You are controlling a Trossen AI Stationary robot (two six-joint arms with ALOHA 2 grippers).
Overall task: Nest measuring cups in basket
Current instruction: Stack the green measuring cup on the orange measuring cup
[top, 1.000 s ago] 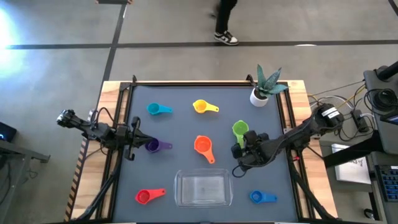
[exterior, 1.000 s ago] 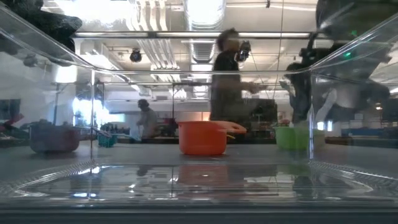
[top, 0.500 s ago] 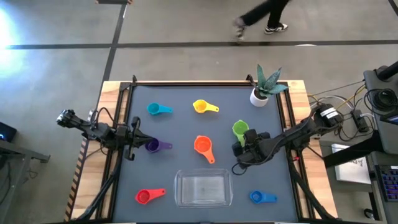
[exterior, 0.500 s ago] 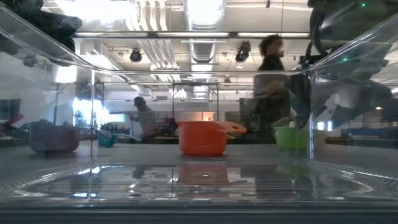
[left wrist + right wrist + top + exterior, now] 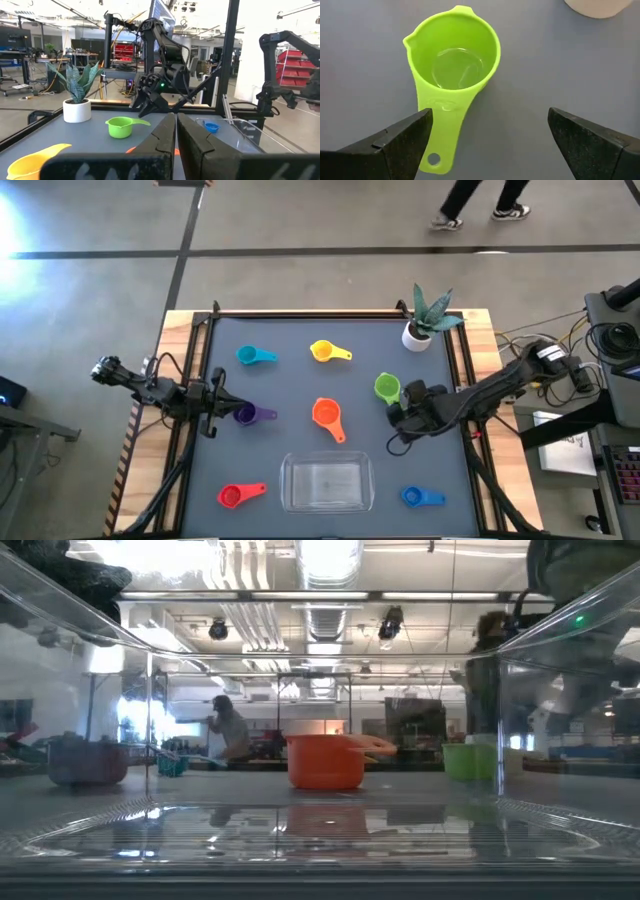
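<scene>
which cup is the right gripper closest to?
The green cup, directly beside the open right gripper; the orange cup sits farther toward the table's middle.

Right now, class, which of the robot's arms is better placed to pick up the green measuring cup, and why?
The right. Its right gripper hangs open just beside the green cup, whose handle lies between the fingers in the right wrist view. The left gripper waits shut at the far side, by the purple cup.

The high view looks straight down on the whole table (image 5: pixel 300 340). The low view peers level through the basket (image 5: pixel 320 840) – the right wrist view hovers close above the green cup (image 5: pixel 452 60), shared with both.
</scene>
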